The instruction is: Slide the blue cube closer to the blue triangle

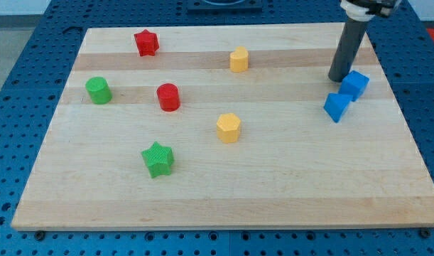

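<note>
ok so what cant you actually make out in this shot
- The arm above my tip: cut off by the view's top edge.
- Whether my tip touches the blue cube: they meet in the camera view, no gap to judge.
- Whether the blue cube touches the blue triangle: their edges overlap here.
- The yellow blocks' exact shape: too small.

My tip [339, 78] sits at ten o'clock of the blue cube [355, 84], touching it; the blue triangle [336, 107] lies just beside, at seven o'clock.
</note>
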`<state>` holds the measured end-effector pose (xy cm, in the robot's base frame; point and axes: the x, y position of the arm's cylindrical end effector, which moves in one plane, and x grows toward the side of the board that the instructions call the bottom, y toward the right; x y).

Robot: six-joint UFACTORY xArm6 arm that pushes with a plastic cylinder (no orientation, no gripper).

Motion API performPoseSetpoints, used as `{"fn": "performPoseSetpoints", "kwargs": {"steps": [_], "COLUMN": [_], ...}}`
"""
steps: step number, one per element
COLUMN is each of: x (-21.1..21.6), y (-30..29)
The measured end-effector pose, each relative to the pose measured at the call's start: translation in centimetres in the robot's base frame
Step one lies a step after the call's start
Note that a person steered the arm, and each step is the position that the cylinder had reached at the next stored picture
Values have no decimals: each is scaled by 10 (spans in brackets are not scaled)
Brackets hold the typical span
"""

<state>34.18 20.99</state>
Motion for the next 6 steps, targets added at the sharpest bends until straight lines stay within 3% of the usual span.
{"fn": "performPoseSetpoints", "kwargs": {"steps": [1,3,6], "x": [-24,-24,31], "y": [25,64,30]}}
